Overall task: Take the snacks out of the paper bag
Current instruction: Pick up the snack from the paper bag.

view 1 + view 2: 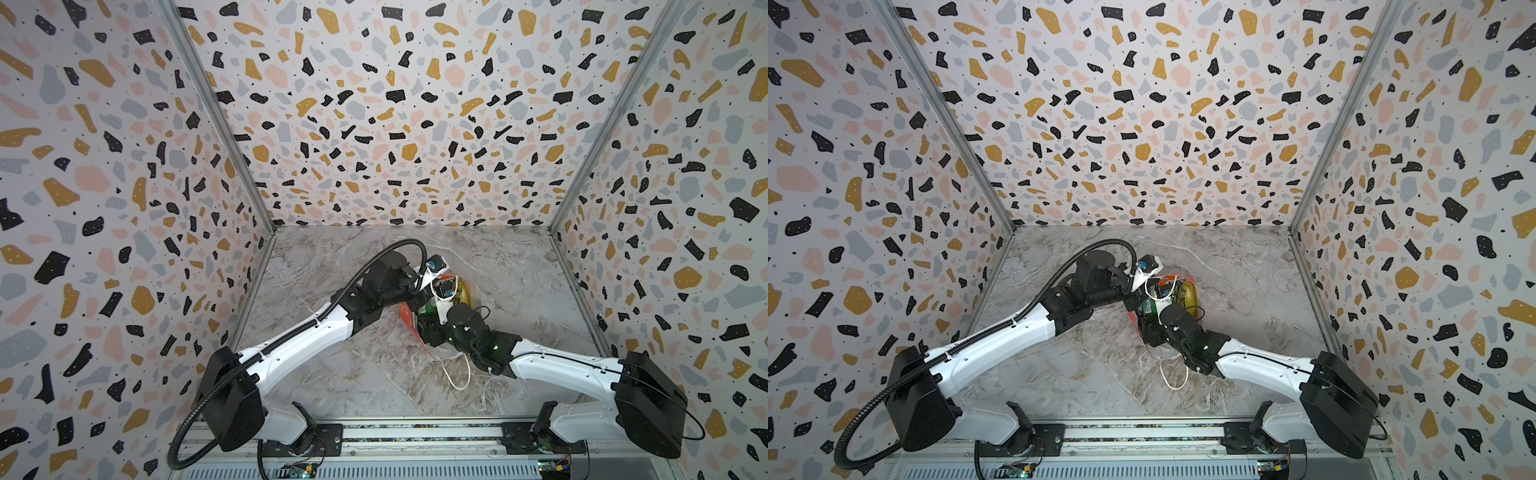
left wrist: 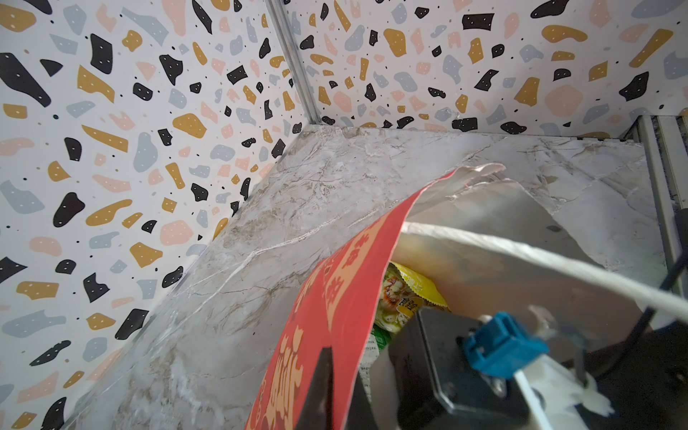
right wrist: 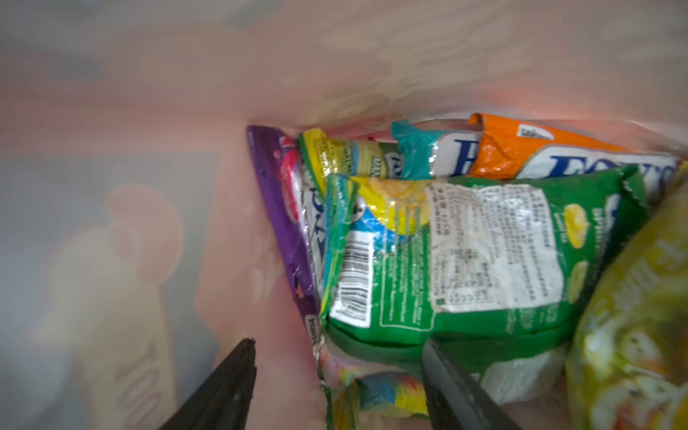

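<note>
Plainly the left gripper (image 1: 419, 296) is clenched on the red wall of the paper bag (image 2: 335, 298) near its mouth. It is probably lifting that side so the opening gapes and the bag cannot slide on the surface (image 1: 374, 374). Inside the bag the snacks (image 3: 484, 260) lie packed together: a purple packet (image 3: 275, 208) against the bag's wall, a green packet (image 3: 528, 327) in front, and an orange packet (image 3: 521, 145) behind. The right gripper (image 3: 342, 372) sits within the bag's mouth, jaws apart and holding nothing. One finger is beside the purple packet and the other is over the green packet's edge, apparently placed to pinch one. A white cord handle (image 1: 457, 376) trails from the bag onto the surface.
</note>
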Action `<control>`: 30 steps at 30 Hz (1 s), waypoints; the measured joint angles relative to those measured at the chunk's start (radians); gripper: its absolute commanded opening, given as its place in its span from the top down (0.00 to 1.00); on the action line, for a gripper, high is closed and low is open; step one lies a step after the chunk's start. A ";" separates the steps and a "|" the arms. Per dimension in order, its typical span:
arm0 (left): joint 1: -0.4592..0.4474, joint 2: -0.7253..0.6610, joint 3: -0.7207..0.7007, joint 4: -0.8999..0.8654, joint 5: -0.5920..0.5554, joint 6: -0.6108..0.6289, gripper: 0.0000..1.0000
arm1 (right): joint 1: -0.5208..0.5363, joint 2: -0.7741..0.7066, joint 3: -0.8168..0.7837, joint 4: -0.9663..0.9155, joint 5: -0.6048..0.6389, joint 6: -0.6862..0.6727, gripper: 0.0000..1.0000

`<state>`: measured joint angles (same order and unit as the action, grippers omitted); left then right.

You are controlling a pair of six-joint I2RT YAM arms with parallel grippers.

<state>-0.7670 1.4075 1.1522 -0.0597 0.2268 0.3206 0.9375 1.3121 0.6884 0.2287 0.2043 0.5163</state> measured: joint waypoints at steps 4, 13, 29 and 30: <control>0.000 0.000 0.000 0.000 0.000 0.000 1.00 | 0.005 0.009 0.012 0.003 0.072 0.039 0.28; 0.004 0.000 0.000 0.006 -0.014 0.000 1.00 | 0.005 0.122 0.084 0.007 0.170 0.063 0.31; 0.007 0.000 0.000 0.014 -0.028 0.001 1.00 | 0.005 0.135 0.130 -0.066 0.215 0.059 1.00; 0.007 0.000 0.000 0.014 -0.029 0.001 1.00 | 0.005 0.126 0.130 -0.074 0.213 0.053 1.00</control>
<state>-0.7597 1.4078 1.1522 -0.0452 0.1982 0.3214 0.9424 1.4376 0.8185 0.1547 0.4171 0.5690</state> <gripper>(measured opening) 0.047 0.043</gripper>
